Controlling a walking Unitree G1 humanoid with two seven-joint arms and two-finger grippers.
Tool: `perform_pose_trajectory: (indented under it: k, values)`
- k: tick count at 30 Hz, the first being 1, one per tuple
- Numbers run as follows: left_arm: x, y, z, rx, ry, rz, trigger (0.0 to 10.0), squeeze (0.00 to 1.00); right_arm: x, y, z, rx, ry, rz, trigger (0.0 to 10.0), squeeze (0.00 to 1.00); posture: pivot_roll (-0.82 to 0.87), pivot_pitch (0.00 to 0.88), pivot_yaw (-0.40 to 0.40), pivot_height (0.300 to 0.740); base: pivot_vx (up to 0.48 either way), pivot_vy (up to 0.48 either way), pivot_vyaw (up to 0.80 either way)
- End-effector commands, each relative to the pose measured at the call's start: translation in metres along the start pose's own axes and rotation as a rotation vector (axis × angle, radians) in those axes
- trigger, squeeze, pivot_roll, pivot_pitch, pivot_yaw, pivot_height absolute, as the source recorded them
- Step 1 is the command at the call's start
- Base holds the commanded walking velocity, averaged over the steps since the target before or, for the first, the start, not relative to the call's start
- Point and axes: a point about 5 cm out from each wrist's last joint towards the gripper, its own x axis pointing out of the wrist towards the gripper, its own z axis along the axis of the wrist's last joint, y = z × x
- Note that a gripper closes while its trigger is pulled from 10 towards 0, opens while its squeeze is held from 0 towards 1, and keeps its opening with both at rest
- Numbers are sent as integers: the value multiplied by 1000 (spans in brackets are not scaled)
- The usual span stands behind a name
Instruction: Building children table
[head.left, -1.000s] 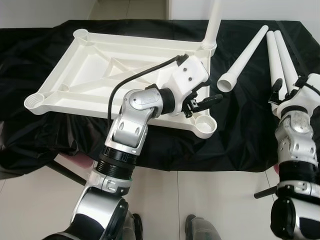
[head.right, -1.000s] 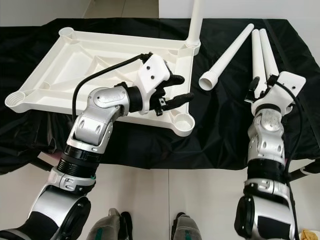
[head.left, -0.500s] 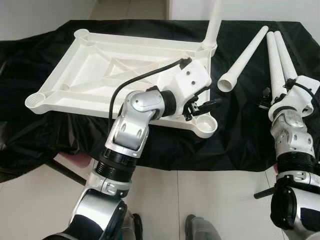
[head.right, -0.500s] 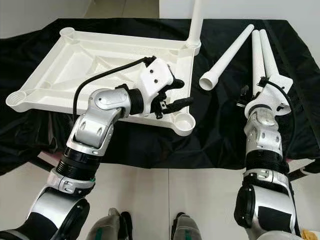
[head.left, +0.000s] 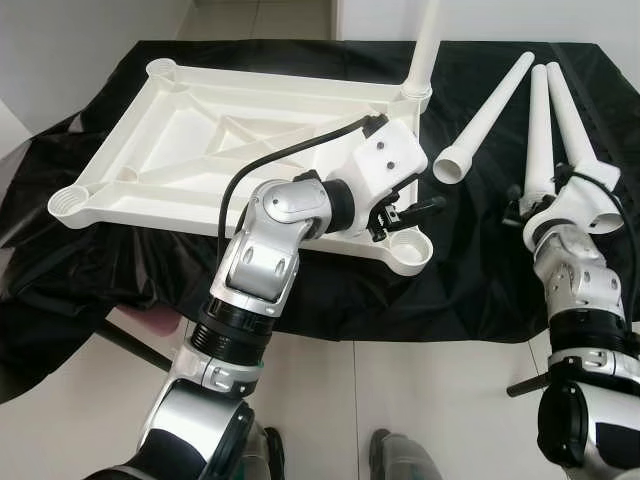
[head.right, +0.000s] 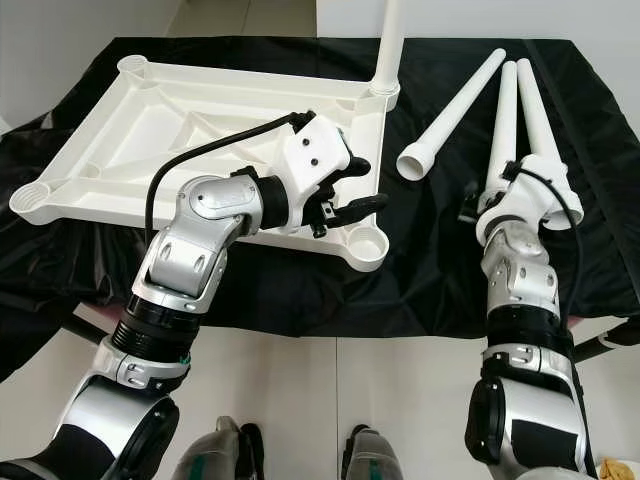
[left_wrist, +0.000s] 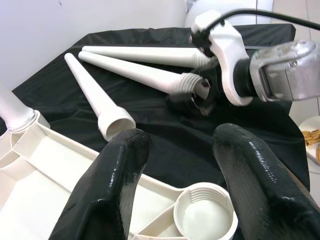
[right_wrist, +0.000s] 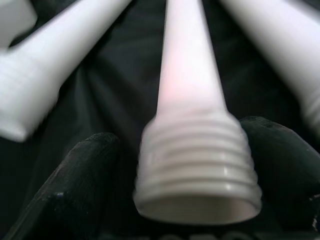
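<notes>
A black cloth (head.left: 480, 270) drapes a work surface where a white moulded-plastic rectangular tabletop (head.left: 200, 130) lies underside up, ribs exposed, a round socket at each corner. One white tapered plastic leg (head.left: 428, 45) already stands upright in the tabletop's far right socket. Just beside the tabletop's right edge lies a loose white leg (head.left: 485, 115) with its open threaded mouth toward the tabletop; further out from that edge lie two more white tapered legs, side by side, nearly touching.

The left gripper (head.left: 405, 205) hovers over the tabletop's near right corner, its two black fingers (left_wrist: 112, 185) spread apart and holding nothing, the empty threaded socket (left_wrist: 205, 217) just below them. The right gripper (head.right: 478, 205) sits at the wide threaded end of the middle leg (right_wrist: 192, 120), well right of the tabletop; the wrist view shows a finger on each side of the threaded collar, still open around it, with a clear gap between the left finger and the collar.

Judging from this, the risk lies in the grasp: the collar is round and smooth-ridged, and a loose pinch at the very end could let the long leg swing down, roll the neighbouring leg, or enter the socket cross-threaded.

No brand, label or writing is legible anywhere.
</notes>
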Motion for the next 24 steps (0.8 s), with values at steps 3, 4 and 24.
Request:
perform_pose_trajectory:
  k: [3,4,24]
  values:
    - [0,7,1,5,9,171,10000,0,-1,5,-10,-25,31,45,10000,0,-43,133,68,740,0,0,0]
    - [0,6,1,6,10,171,10000,0,-1,6,-10,-34,25,54,10000,0,-43,131,68,740,0,0,0]
    - [-2,-1,-7,24,55,147,10000,0,2,-3,-23,-15,76,12,10000,0,-36,133,69,740,0,0,0]
